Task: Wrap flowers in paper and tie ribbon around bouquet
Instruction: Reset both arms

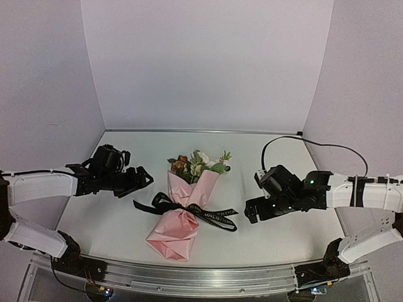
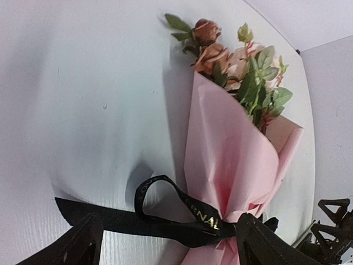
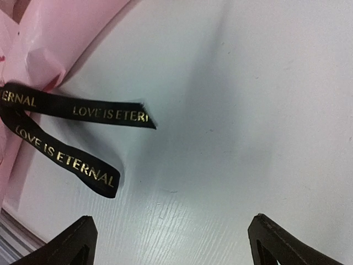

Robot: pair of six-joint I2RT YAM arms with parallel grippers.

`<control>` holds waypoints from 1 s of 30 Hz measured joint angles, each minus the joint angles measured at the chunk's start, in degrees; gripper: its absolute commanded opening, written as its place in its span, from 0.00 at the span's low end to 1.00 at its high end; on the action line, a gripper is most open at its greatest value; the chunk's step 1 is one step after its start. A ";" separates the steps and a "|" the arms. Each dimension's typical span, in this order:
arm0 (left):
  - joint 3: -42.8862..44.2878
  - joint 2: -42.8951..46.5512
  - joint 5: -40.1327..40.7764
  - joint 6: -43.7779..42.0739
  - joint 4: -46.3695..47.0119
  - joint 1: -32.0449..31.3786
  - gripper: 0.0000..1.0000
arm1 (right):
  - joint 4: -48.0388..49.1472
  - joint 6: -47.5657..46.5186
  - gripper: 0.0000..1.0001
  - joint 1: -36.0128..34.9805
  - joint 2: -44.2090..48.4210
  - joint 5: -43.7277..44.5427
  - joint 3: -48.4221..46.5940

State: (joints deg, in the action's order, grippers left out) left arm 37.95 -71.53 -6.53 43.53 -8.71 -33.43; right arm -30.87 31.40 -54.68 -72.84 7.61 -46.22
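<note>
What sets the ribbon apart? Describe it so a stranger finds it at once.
In the middle of the white table lies a pink-wrapped bouquet. The ribbon is tied round its middle: narrow, black, gold-lettered, unlike the pink paper.

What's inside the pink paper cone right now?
The flowers: blooms and leaves stick out of the paper at its top. Their stems are covered by it, so they cannot be seen.
</note>
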 measured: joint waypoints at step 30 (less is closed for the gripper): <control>20.59 6.05 10.88 -9.48 -8.70 0.00 1.00 | -9.85 -1.33 0.98 0.02 4.59 19.50 -14.29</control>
State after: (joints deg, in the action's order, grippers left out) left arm 58.54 -65.48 4.36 34.05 -17.41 -33.43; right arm -40.73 30.06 -54.65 -68.25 27.12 -60.50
